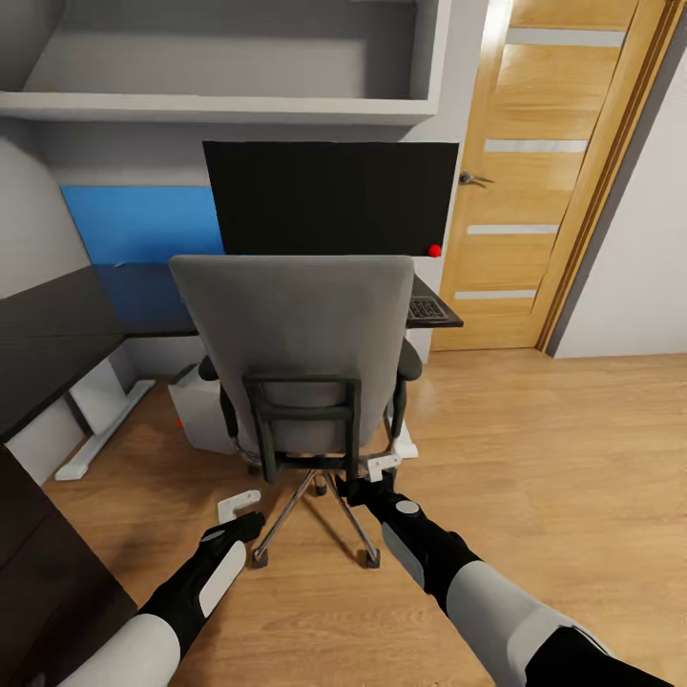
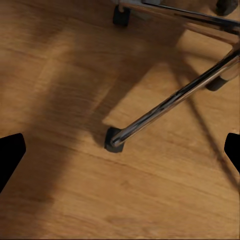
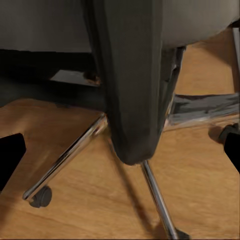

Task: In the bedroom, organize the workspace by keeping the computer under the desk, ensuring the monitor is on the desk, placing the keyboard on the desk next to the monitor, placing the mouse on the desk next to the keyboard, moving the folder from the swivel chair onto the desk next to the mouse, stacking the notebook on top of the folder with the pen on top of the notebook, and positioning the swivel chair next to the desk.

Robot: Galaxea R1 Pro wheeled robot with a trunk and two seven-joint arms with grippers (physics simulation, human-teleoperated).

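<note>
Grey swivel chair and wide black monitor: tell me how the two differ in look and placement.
The grey padded swivel chair stands on the wooden floor on a chrome star base with casters; the wide flat black monitor stands up on the black desk. The chair is nearer the camera and hides the monitor's lower edge. The chair shows its back to the camera; the monitor shows its dark screen. Both are upright.

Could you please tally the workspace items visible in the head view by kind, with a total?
Swivel chair: 1
Monitor: 1
Keyboard: 1, only its end shows past the chair
Computer: 1, partly hidden behind the chair
Desk: 1
Door: 1
Total: 6
</note>
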